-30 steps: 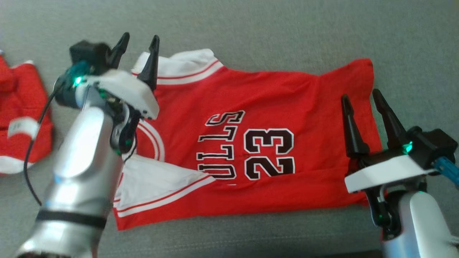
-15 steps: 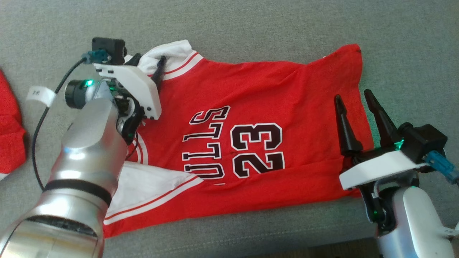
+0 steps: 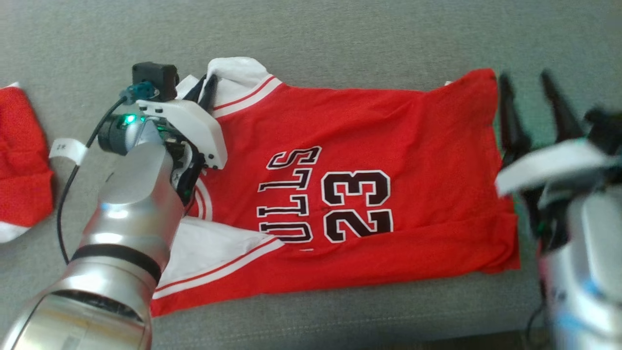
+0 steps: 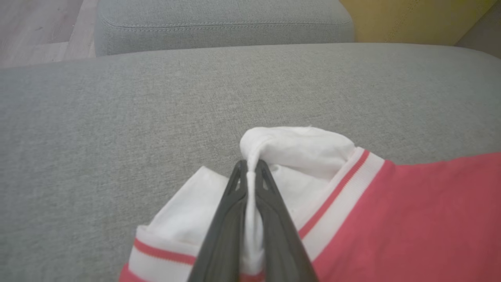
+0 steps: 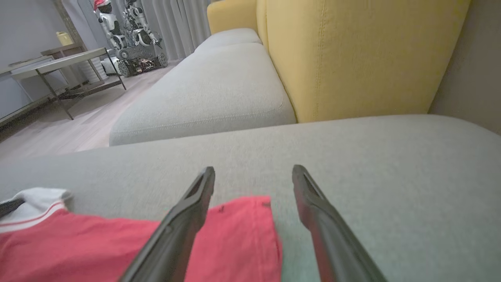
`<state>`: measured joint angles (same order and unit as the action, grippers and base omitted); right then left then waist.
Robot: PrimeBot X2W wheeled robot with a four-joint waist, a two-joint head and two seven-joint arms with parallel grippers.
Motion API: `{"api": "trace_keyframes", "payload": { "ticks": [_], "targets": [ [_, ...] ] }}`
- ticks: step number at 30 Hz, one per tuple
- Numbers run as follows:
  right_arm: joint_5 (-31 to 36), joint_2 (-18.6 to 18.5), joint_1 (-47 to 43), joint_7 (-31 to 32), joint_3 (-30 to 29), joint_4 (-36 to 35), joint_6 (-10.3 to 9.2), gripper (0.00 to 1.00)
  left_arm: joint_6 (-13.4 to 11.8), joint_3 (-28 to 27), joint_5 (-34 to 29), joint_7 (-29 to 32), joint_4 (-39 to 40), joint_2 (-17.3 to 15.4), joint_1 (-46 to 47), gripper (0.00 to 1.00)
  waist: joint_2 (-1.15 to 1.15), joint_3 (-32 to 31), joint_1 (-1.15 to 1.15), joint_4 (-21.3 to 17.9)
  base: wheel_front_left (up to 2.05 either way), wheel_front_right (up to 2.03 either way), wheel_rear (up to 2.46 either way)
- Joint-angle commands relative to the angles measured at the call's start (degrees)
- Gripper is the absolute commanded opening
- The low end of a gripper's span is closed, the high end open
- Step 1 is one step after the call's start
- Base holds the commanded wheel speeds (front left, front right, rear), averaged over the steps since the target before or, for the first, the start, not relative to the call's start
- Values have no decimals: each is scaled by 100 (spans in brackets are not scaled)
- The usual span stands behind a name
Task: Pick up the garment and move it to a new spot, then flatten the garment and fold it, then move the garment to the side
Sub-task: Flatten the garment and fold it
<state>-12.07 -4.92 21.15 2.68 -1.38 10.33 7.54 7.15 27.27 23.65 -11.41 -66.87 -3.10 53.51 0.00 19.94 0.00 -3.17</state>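
The garment (image 3: 369, 146), a red jersey with white trim and a black "23", lies spread on the grey sofa cushion (image 3: 340, 39). My left gripper (image 3: 206, 90) is shut on its far white sleeve. In the left wrist view that gripper (image 4: 250, 166) pinches a ridge of the garment's white cloth (image 4: 305, 149) between both dark fingers. My right gripper (image 3: 527, 80) hovers open and blurred at the garment's far right corner. From the right wrist, that gripper (image 5: 253, 172) has its fingers spread above the garment's red corner (image 5: 242, 235), with nothing between them.
Another red and white cloth (image 3: 22, 160) lies at the left edge of the cushion. Behind the seat stands a yellow backrest (image 5: 352, 55). A second grey cushion (image 5: 211, 94), a table (image 5: 58, 62) and other robots (image 5: 129, 35) are farther off.
My left gripper dropped onto the white sleeve and closed on it. My right gripper moved forward toward the garment's far right corner, staying open. The camera shifted slightly.
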Motion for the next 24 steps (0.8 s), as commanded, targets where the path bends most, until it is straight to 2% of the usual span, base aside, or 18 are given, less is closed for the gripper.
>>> {"api": "trace_keyframes", "payload": {
  "ticks": [1, 6, 12, 18, 19, 20, 21, 24],
  "targets": [
    [-53, -65, 252, 43, 89, -80, -5, 100, 32, -77, 59, -91, 115, -139, 268, 0, 0, 5, 0, 50, 0, 0, 0],
    [-161, -274, 1130, 357, 112, 1126, -5, 100, 33, 123, 130, -209, 165, -50, 258, 0, 0, 18, 0, 203, 0, 0, 0],
    [-149, -404, 1805, 1131, 261, 2620, -5, 100, 33, 343, 255, -287, 228, 2, 211, 0, 0, 13, 0, 317, 0, 0, 0],
    [-402, -457, 1938, 1756, 464, 3202, -5, 98, 33, 522, 438, -322, 266, 18, 157, 0, 0, -24, 0, 387, 0, 0, 0],
    [-470, -471, 1925, 1840, 486, 3227, -5, 56, 34, 539, 468, -326, 267, 18, 153, 0, 0, -34, 0, 394, 0, 0, 0],
    [-520, -494, 1918, 1873, 513, 3218, -5, 34, 34, 546, 500, -331, 269, 19, 149, 0, 0, -46, 0, 398, 0, 0, 0],
    [-578, -514, 1911, 1884, 524, 3200, -5, 0, 34, 548, 524, -336, 272, 20, 150, 0, 0, -57, 0, 400, 0, 0, 0],
    [-734, -573, 1931, 1676, 562, 2990, -5, 0, 32, 502, 574, -349, 305, 20, 179, 0, 0, -75, 0, 402, 0, 0, 0]
  ]
}}
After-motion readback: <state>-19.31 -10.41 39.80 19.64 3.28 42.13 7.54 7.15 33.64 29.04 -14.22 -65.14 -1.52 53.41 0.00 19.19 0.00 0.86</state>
